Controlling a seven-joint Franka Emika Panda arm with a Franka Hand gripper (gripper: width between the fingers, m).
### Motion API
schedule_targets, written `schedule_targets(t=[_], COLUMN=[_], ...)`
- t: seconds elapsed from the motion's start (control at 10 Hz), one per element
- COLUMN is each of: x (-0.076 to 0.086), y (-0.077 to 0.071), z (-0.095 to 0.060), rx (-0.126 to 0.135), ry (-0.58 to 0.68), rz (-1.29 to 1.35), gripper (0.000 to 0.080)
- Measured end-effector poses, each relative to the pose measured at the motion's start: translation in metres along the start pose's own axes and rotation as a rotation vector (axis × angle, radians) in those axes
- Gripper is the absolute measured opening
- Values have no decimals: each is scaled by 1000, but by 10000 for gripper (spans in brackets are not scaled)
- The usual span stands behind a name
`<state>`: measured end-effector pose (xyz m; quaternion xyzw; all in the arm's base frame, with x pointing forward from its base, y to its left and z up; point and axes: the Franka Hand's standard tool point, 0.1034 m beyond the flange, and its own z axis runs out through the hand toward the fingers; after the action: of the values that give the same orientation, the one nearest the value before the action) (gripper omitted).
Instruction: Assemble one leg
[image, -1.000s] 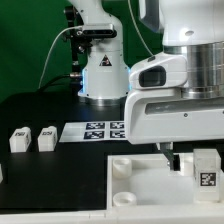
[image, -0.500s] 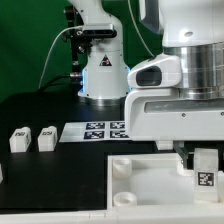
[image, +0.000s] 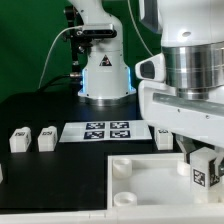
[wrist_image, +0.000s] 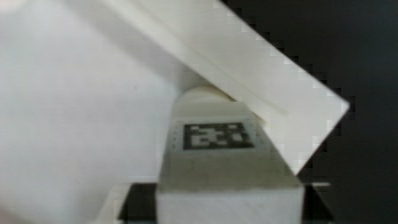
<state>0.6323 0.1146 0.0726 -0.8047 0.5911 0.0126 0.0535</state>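
My gripper (image: 203, 160) is shut on a leg (image: 206, 169), a small white block with a black-and-white tag, and it stands in a socket at the exterior view's right part of the large white square piece (image: 150, 185) with round corner sockets. In the wrist view the held leg (wrist_image: 222, 150) fills the middle between the dark fingers (wrist_image: 143, 200), with the square piece's corner (wrist_image: 267, 70) beyond it. Two more legs (image: 19, 139) (image: 46, 138) stand on the black table at the exterior view's left.
The marker board (image: 105, 130) lies on the table behind the square piece. The robot's white base (image: 102, 70) stands at the back. Another white part shows at the exterior view's left edge (image: 2, 172).
The gripper has closed on the leg. The legs on the table have not moved.
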Motion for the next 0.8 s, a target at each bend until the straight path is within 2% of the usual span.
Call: schedule_targets(t=[0.3,0.5,0.6,0.7,0.8], x=[0,0,-1,-1,-1], y=[1,1,1,1,1], z=[1,1,1,2,3], rx=[35,37,36,36,36], ry=[-45,-57,-57,-56,-55], rz=[513,656,660,640,579], gripper=[291,291,368,368,546])
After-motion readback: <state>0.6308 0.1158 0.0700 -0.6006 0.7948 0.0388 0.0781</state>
